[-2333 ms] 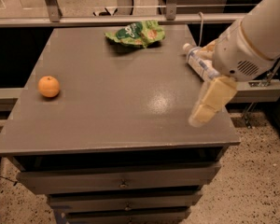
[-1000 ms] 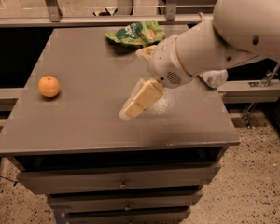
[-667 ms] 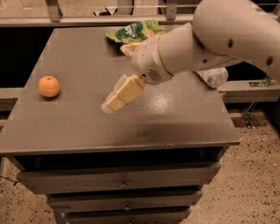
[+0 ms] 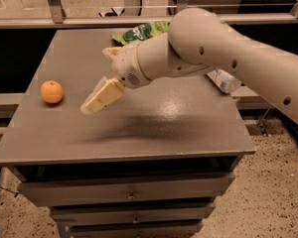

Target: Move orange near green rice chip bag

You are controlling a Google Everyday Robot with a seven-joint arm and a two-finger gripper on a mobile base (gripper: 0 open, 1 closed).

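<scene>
The orange (image 4: 51, 91) sits on the grey table (image 4: 139, 128) near its left edge. The green rice chip bag (image 4: 138, 32) lies at the table's far edge, partly hidden behind my arm. My gripper (image 4: 92, 105) hangs above the table's left-middle, a short way right of the orange and apart from it, holding nothing.
A clear plastic water bottle (image 4: 224, 81) lies at the table's right edge, mostly hidden by my arm. Drawers (image 4: 129, 195) sit under the tabletop. A metal rail (image 4: 89, 21) runs behind the table. Speckled floor lies to the right.
My arm has swept left across the table, from the right edge to near the orange. The orange and the bag have not moved.
</scene>
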